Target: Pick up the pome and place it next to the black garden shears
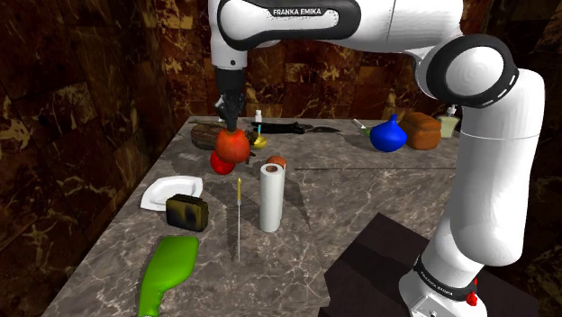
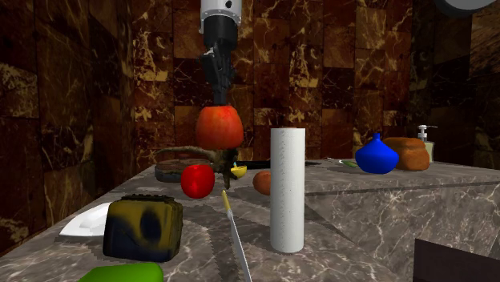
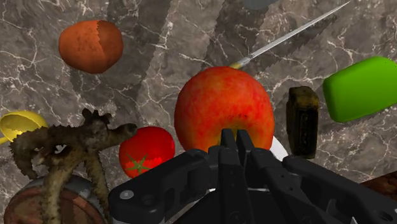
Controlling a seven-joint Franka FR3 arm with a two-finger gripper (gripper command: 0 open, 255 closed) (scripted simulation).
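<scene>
Red-orange apple (image 1: 233, 145) hangs above the marble table (image 1: 360, 194), upper centre-left of the shoulder view, pinched at its crown by my gripper (image 1: 231, 124), fingers nearly together; I judge it firm, smooth, slip-prone on so narrow a hold, black shears (image 1: 302, 128) just behind.

Your shoulder view sits high beside the stand (image 1: 374, 270), looking down the marble counter (image 1: 360, 185) toward the brown wall (image 1: 90, 90). Your second exterior view sits low at counter height, close behind the white roll (image 2: 288, 189) (both views share it), facing that wall. Your wrist view looks straight down, near the apple (image 3: 222, 114).
</scene>
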